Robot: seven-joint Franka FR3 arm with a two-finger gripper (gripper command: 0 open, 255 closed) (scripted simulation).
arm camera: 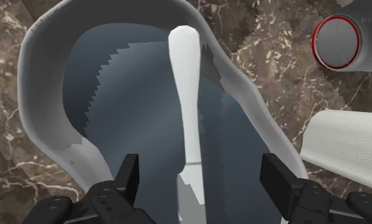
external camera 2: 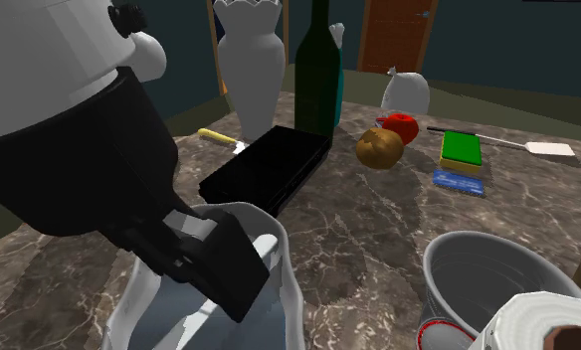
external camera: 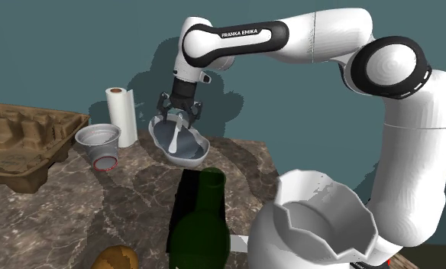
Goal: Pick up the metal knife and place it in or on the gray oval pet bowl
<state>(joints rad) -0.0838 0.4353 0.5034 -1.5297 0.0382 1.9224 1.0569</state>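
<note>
The grey oval pet bowl (external camera: pixel 189 147) sits tilted on the marble table, near its far edge. A pale knife (external camera: pixel 175 132) lies inside it, handle pointing away from the hand. My gripper (external camera: pixel 181 112) hovers just over the bowl, open. In the wrist view the knife (arm camera: pixel 187 95) runs lengthwise between the two black fingers (arm camera: pixel 129 175), which stand well apart from it, and the bowl's rim (arm camera: pixel 32 95) curves around it. In the second exterior view the bowl (external camera 2: pixel 290 283) sits under the black hand.
Beside the bowl stand a grey cup with a red rim (external camera: pixel 99 144) and a paper towel roll (external camera: pixel 121 113). A cardboard tray (external camera: pixel 23 141) lies further along. A green bottle (external camera: pixel 202 222), a black box (external camera 2: pixel 269 164) and a white jug (external camera: pixel 321 222) stand nearer the stand.
</note>
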